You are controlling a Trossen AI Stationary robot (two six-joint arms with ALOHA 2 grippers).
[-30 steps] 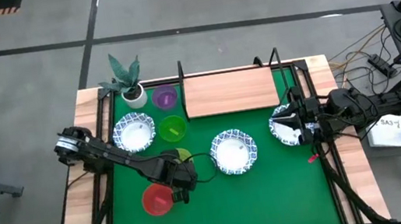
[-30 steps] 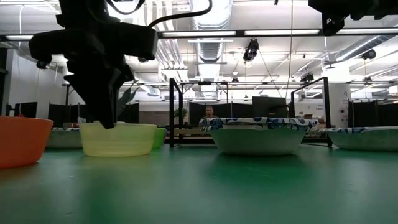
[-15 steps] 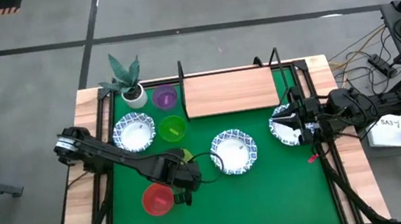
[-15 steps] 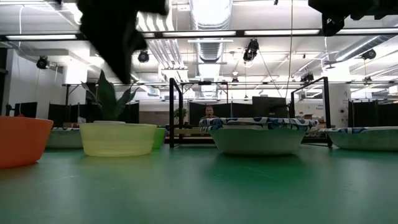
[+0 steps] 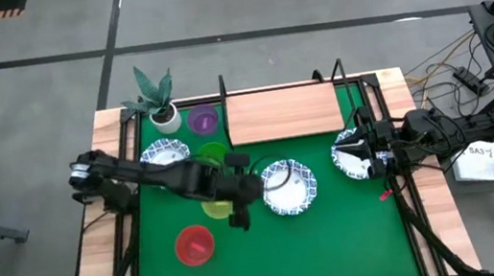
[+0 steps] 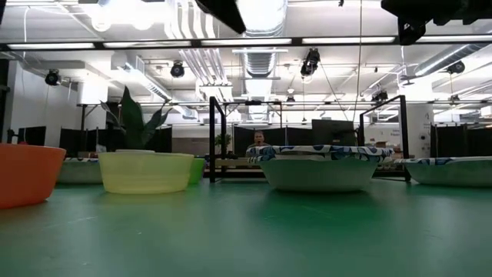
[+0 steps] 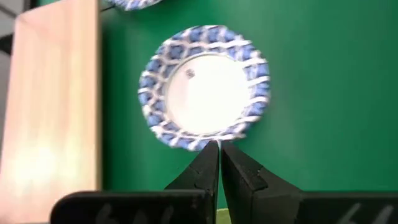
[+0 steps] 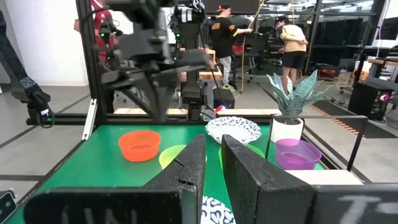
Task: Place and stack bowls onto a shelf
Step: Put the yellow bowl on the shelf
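My left gripper (image 7: pixel 219 154) is shut and holds nothing. It hangs high over the mat (image 5: pixel 338 232), between the yellow bowl (image 5: pixel 216 207) and the middle white bowl (image 5: pixel 290 187), pointing slantwise down at that bowl's rim (image 7: pixel 198 144). The yellow bowl (image 6: pixel 146 171) rests on its base. The red bowl (image 5: pixel 194 245), green bowl (image 5: pixel 215 152), purple bowl (image 5: pixel 203 120) and left white bowl (image 5: pixel 162 152) stand on the mat. My right gripper (image 8: pixel 213 146) waits level above the right white bowl (image 5: pixel 347 161), fingers a narrow gap apart. The shelf (image 5: pixel 284 113) stands at the far edge.
A potted plant (image 5: pixel 160 102) stands at the far left corner beside the purple bowl. Black uprights (image 6: pixel 214 138) rise at the shelf's corners. Bare mat lies along the near edge. People (image 8: pixel 292 43) stand in the room beyond the table.
My left gripper has risen from the yellow bowl, up to the top edge of the low view, and gone toward the table's right edge, to the middle white bowl, rolling as it went. The yellow bowl has stayed where it was.
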